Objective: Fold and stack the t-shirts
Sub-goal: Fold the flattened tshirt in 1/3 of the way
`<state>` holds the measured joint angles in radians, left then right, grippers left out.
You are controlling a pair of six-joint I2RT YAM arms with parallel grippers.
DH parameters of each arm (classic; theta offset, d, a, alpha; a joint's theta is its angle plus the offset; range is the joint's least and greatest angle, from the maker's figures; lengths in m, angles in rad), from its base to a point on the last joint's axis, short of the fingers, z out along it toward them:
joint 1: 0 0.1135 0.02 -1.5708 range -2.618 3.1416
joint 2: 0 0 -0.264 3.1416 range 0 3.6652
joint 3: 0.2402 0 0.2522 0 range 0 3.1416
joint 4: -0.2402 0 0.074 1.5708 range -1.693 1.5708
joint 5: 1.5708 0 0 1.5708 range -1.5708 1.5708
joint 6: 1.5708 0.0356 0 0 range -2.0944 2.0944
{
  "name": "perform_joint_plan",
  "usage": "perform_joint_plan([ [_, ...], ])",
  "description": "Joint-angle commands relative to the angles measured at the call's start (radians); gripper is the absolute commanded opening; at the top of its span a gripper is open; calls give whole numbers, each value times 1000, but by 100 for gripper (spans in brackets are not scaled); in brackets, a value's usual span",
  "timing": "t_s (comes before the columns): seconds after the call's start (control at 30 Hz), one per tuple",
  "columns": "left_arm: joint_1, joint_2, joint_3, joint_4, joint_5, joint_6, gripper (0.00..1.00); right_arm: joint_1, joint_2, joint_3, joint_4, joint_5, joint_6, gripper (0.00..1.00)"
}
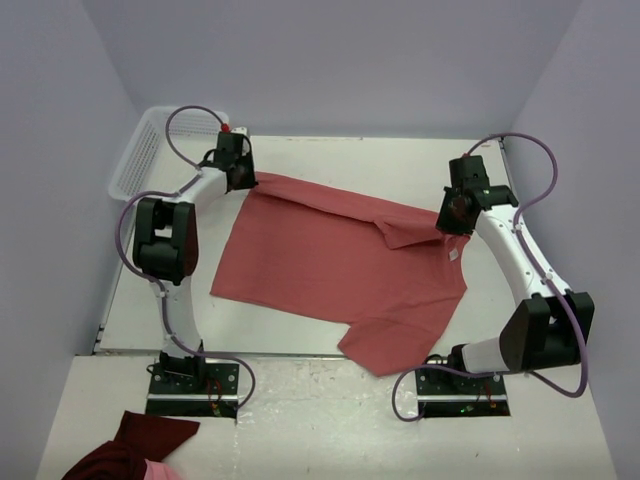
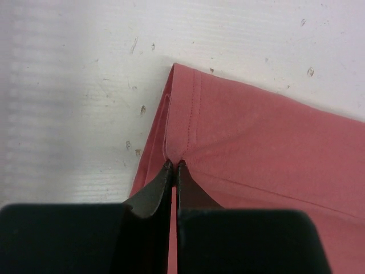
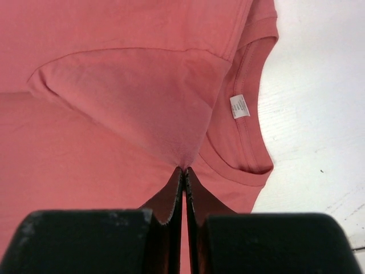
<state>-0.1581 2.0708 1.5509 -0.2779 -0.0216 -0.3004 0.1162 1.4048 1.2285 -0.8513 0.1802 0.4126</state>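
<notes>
The t-shirt (image 1: 330, 265) lies spread on the table (image 1: 280, 326), stretched between the two pincers. The left pincer (image 2: 174, 166) is clamped on a hem edge, with the corner just beyond its tips. The right pincer (image 3: 183, 169) is clamped on a fold beside the collar, with the neck label (image 3: 240, 106) beyond and to the right. We judge both bites shallow: uneven pulling could free the cloth or skew the fold.

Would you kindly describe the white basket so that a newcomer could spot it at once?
Start at the white table, then go to its far left corner, beyond the left arm. There sits the white basket, the only latticed, walled container.
</notes>
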Motion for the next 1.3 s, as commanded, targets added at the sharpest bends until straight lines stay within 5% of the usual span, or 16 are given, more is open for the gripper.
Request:
perform_joint_plan([
  [0.0, 11, -70, -23, 6, -29, -8, 0, -10, -20, 16, -12, 51, 11, 0],
  [0.97, 11, -104, -156, 16, -32, -42, 0, 11, -110, -147, -5, 42, 35, 0],
  [1.17, 9, -117, -178, 29, -40, -60, 16, 34, -86, -165, -14, 77, 51, 0],
  [1.23, 6, -123, -181, 29, -43, -63, 35, 37, -81, -169, -26, 102, 58, 1],
  [1.27, 3, -133, -183, 29, -52, -66, 41, 40, -79, -172, -29, 108, 67, 11],
])
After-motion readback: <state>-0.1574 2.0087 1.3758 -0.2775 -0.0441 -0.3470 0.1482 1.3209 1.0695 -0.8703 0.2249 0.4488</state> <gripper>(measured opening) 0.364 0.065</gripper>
